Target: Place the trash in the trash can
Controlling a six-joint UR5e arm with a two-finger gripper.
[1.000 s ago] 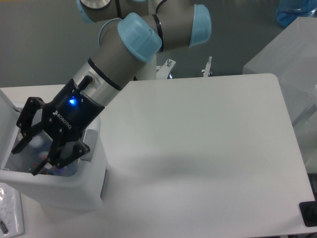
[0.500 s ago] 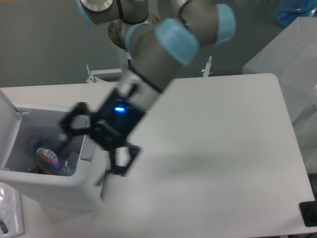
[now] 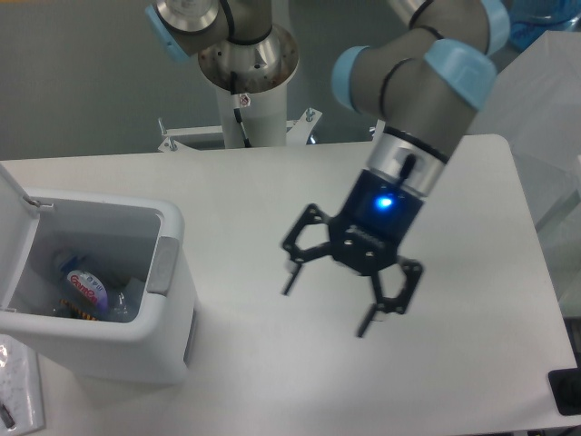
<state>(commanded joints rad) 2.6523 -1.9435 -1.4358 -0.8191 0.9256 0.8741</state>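
Single fixed view, looking down on a white table (image 3: pixel 272 182). Gripper (image 3: pixel 325 304) hangs at centre frame over the table, well right of the bin, fingers spread wide and nothing between them, so released and empty; a blue light glows on its black body. One finger (image 3: pixel 292 277) points down-left, the other sits lower right, tips slightly blurred. Arm runs up to the upper right of the frame, grey with pale blue joint caps; its base column stands at upper centre behind the table's far edge. Bin (image 3: pixel 172 318) sits at lower left, white and boxy with rounded corners, grey handle strip on its right rim, lid (image 3: pixel 11 204) swung open and upright at the left frame edge. Bottle (image 3: pixel 84 289) lies inside the bin near the bottom, red-and-white label facing up, bluish clear plastic around it. More clear plastic just right of it in the bin, could be the wrapper (image 3: pixel 127 295), cannot tell for sure. A clear flat item (image 3: pixel 18 381) lies at the bottom left corner, just beside the bin's front, partly cut off by the frame.
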